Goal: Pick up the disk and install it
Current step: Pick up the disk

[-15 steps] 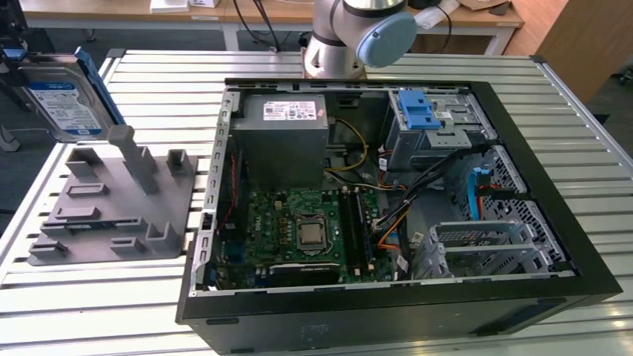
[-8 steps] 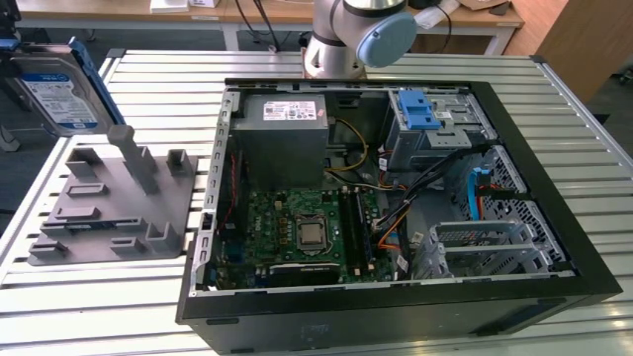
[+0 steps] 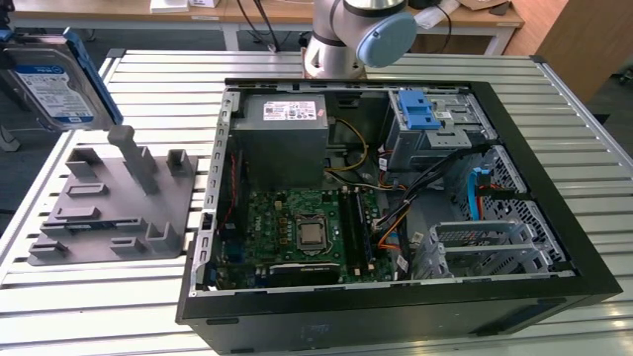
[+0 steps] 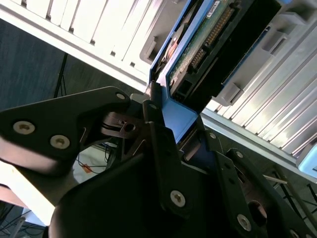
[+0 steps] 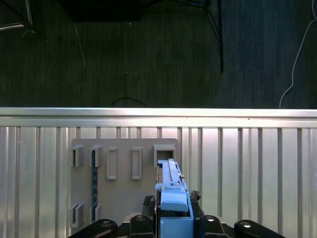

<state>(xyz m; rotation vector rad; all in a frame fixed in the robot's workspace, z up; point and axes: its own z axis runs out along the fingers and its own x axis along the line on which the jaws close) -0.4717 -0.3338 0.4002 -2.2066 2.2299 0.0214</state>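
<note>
The disk (image 3: 52, 85), silver-grey with a blue-and-white label and a blue bracket, hangs upright in the air at the exterior view's far left, above the grey fixture plate (image 3: 109, 211). In the first wrist view my gripper (image 5: 172, 207) is shut on the disk's blue bracket (image 5: 173, 196), with the fixture plate (image 5: 124, 191) below it. The second wrist view shows the disk's green circuit-board underside (image 4: 208, 44) and a black finger (image 4: 158, 144) pressed against the blue bracket (image 4: 179, 121).
An open black computer case (image 3: 554, 245) lies on the slatted metal table (image 3: 99, 311). It holds a motherboard (image 3: 307, 230), a grey power-supply box (image 3: 284, 137) and a blue-tabbed drive cage (image 3: 420, 111). The arm's base (image 3: 346, 37) stands behind the case.
</note>
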